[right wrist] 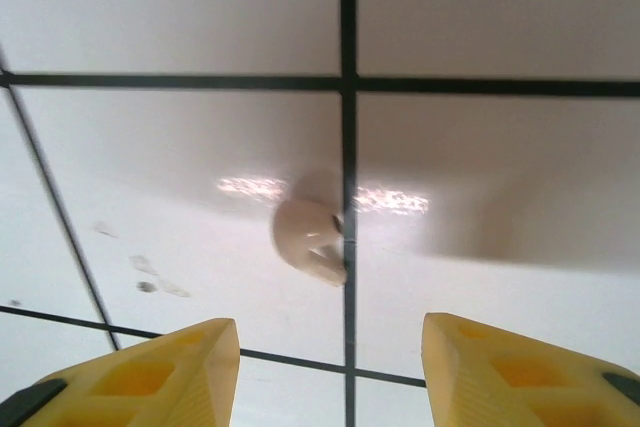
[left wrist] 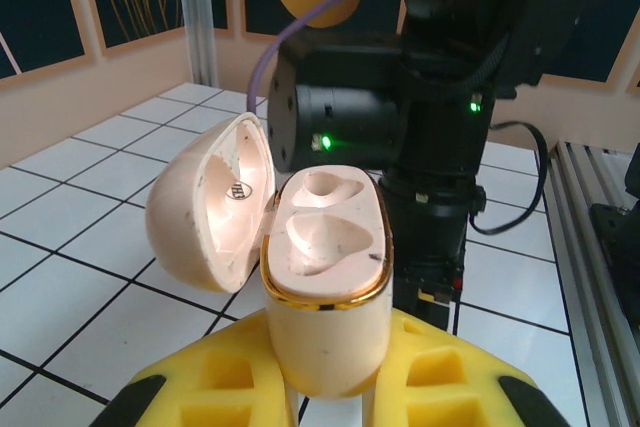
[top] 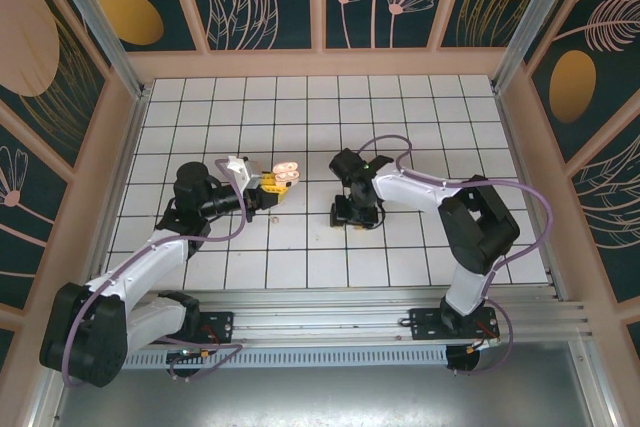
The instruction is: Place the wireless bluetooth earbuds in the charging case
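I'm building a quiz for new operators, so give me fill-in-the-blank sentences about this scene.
The left pincer holds the charging case with its lid ____.
Both of its wells are ____.
The right pincer hangs open over one cream ____.
Missing: open; empty; earbud.

White-and-black arms, purple cables, yellow fingers

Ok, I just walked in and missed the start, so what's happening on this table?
The left hand is shut on a cream charging case, held off the table with its lid open and both wells empty. The right hand hangs open close over the tiled table. A cream earbud lies on a grid line just ahead of its spread yellow fingers, not yet gripped.
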